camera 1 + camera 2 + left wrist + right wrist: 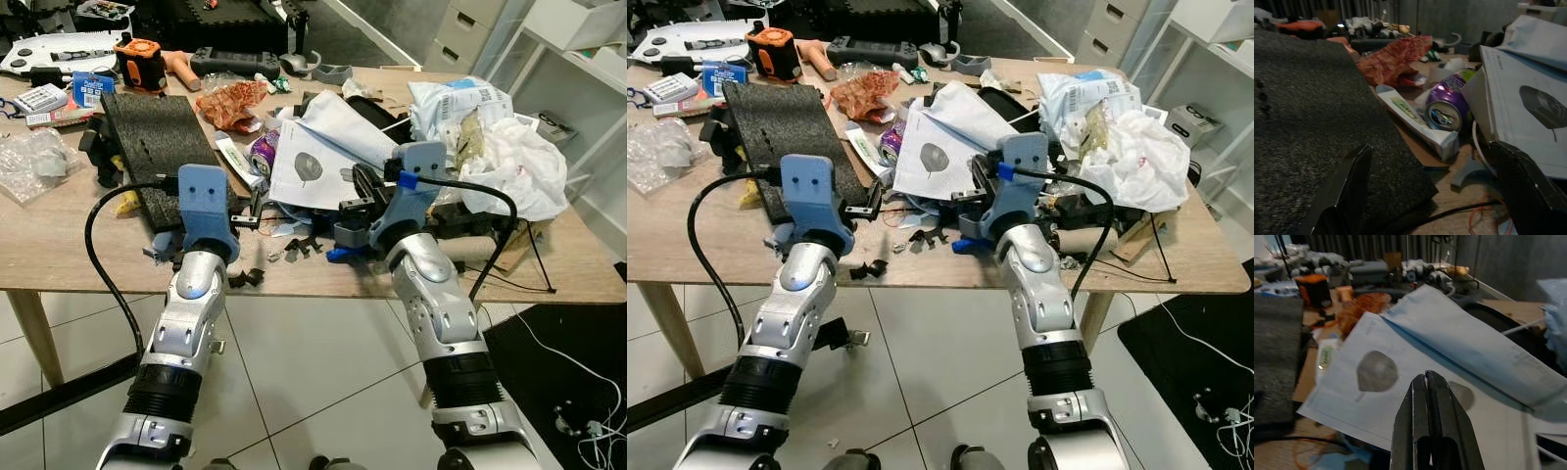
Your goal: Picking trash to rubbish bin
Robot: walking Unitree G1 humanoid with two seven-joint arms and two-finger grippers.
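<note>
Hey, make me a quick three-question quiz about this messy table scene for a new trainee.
1. True or false: the right tool is shut, with nothing between its fingers.
2. Which item lies right beside the purple can? A) toothpaste box B) orange tape measure C) white plastic bag
3. Fill in: the left tool is ____, its fingers over the edge of the black foam pad.

Key: 1 true; 2 A; 3 open.
</note>
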